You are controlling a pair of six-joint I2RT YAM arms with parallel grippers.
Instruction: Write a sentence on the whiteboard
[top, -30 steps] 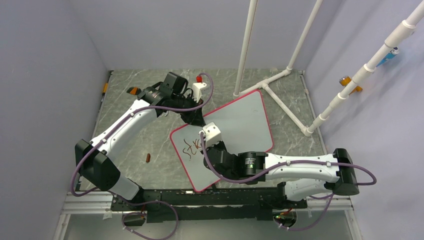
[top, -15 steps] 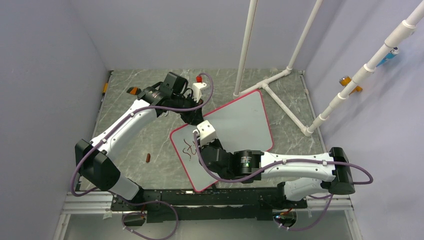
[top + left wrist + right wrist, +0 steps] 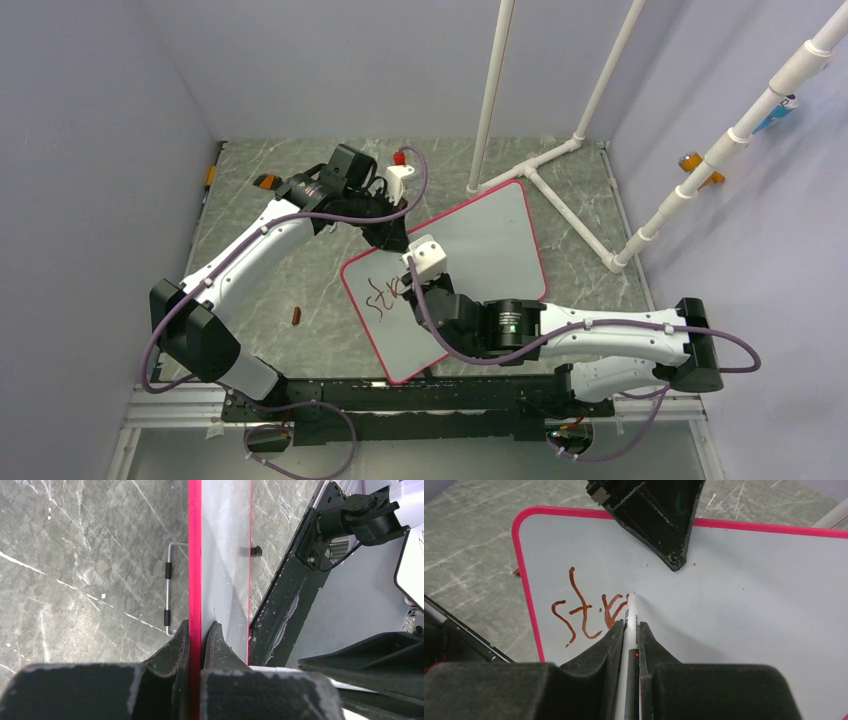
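The whiteboard (image 3: 485,240), white with a pink-red rim, lies tilted on the marble table. My left gripper (image 3: 393,238) is shut on its far-left rim, and the left wrist view shows both jaws pinching the pink edge (image 3: 195,580). My right gripper (image 3: 629,630) is shut on a white marker (image 3: 630,611) whose tip touches the board. The sentence (image 3: 584,611) stands as a few dark-red letters near the board's left corner, also visible in the top view as the sentence (image 3: 381,294). In the right wrist view the left gripper's fingers (image 3: 664,525) sit just beyond the writing.
A white pipe frame (image 3: 565,195) stands on the table behind and to the right of the board. A small red-brown piece (image 3: 296,317) lies left of the board. A wire stand (image 3: 168,587) sticks out under the board's edge. The black base rail (image 3: 420,398) runs along the near edge.
My right gripper swung left over the letters, then came back to the right with the marker. One more red stroke now follows the first letters. The left gripper has not moved.
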